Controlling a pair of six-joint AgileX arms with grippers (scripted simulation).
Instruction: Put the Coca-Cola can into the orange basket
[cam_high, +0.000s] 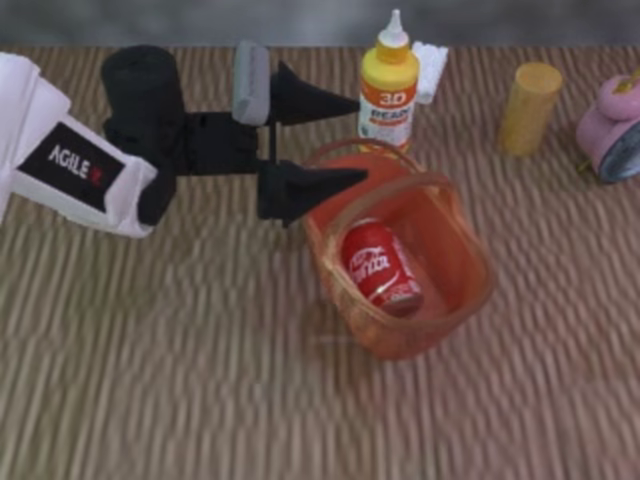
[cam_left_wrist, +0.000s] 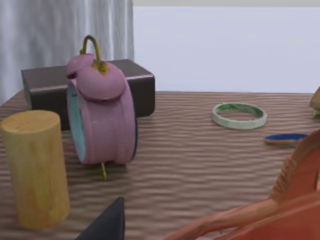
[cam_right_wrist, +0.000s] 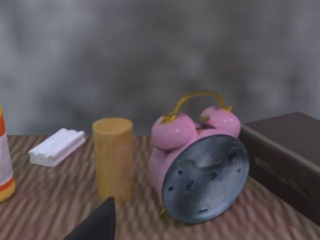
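The Coca-Cola can (cam_high: 380, 265), red with white script, lies on its side inside the orange basket (cam_high: 478, 280), which stands at the table's middle under its arched handle. My left gripper (cam_high: 360, 140) hovers open at the basket's far left rim, one finger over the rim and the other beside the glue bottle, with nothing between them. The left wrist view shows one dark finger (cam_left_wrist: 107, 222) and the basket's handle (cam_left_wrist: 295, 200); the can is hidden there. My right arm is outside the top view; its wrist view shows one finger (cam_right_wrist: 100, 222) off to the side, with nothing held.
A yellow glue bottle (cam_high: 388, 85) and a white block (cam_high: 430, 68) stand behind the basket. A yellow wooden cylinder (cam_high: 530, 105) and a pink alarm clock (cam_high: 612, 130) sit at the back right. A dark box (cam_left_wrist: 90, 85) and a tape ring (cam_left_wrist: 239, 115) lie farther right.
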